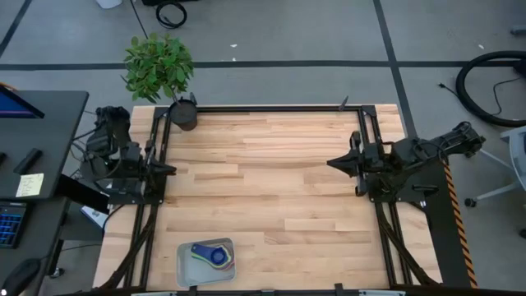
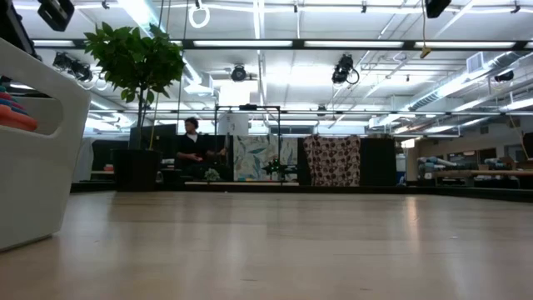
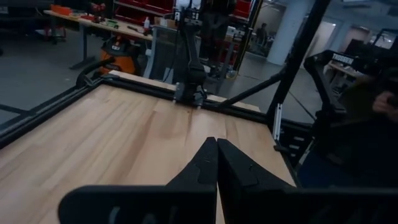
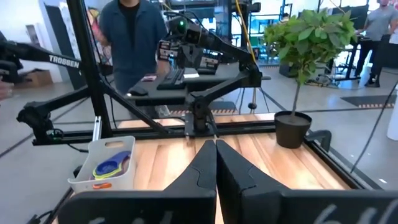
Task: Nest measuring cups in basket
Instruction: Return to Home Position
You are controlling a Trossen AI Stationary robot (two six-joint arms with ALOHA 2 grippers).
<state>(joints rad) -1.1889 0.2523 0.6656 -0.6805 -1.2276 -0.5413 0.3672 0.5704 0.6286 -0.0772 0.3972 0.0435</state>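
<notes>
The light grey basket [image 1: 187, 267] stands on the wooden table near its near edge, left of centre, and also shows in the right wrist view [image 4: 84, 177] and at the left of the low view [image 2: 37, 158]. The measuring cups [image 1: 212, 254] lie stacked together inside it, a dark blue one on top with yellow and light blue below [image 4: 112, 167]; an orange one [image 2: 15, 115] shows through the basket's side opening. My left gripper [image 1: 171, 170] hangs shut at the table's left edge [image 3: 217, 144]. My right gripper [image 1: 331, 163] hangs shut toward the right edge [image 4: 216, 147]. Both are far from the basket and touch nothing.
A potted plant in a dark round pot [image 1: 182, 113] stands at the table's far left corner [image 4: 292, 127]. Black frame rails [image 1: 271, 108] run along the table's far, left and right sides. A person [image 4: 134, 37] stands beyond the table's left side. A desk [image 1: 41, 140] stands left of the table.
</notes>
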